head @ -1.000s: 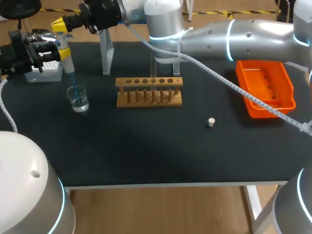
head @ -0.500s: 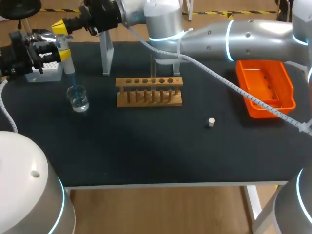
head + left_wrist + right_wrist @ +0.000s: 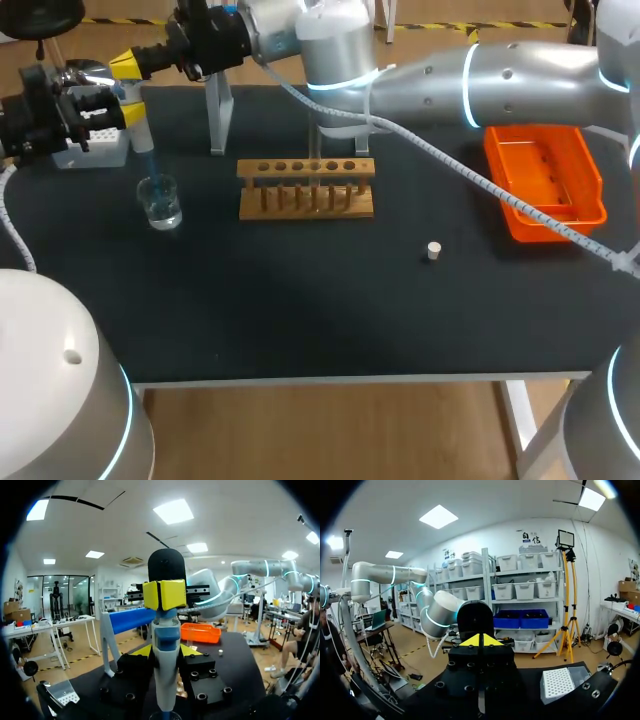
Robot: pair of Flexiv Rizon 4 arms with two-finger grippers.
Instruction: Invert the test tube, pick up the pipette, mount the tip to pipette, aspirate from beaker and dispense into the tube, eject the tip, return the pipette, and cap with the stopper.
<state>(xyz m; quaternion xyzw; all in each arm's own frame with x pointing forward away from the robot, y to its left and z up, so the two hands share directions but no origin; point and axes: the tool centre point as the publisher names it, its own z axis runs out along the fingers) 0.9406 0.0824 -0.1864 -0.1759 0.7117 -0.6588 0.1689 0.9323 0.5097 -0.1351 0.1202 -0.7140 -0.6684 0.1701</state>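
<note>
well, left tool (image 3: 165, 652) pinches the pipette (image 3: 137, 125) over the beaker (image 3: 160, 203); right tool (image 3: 127, 65), pressed together, rests on its top — a sideways slip could suck air or topple the beaker.

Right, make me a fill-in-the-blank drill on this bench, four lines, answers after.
1. The pipette points its tip down into the ____.
2. The left pincer is shut on the ____.
3. The stopper lies between the rack and the ____ tray.
4. The right pincer sits at the pipette's ____ end.

Missing words: beaker; pipette; orange; top.
</note>
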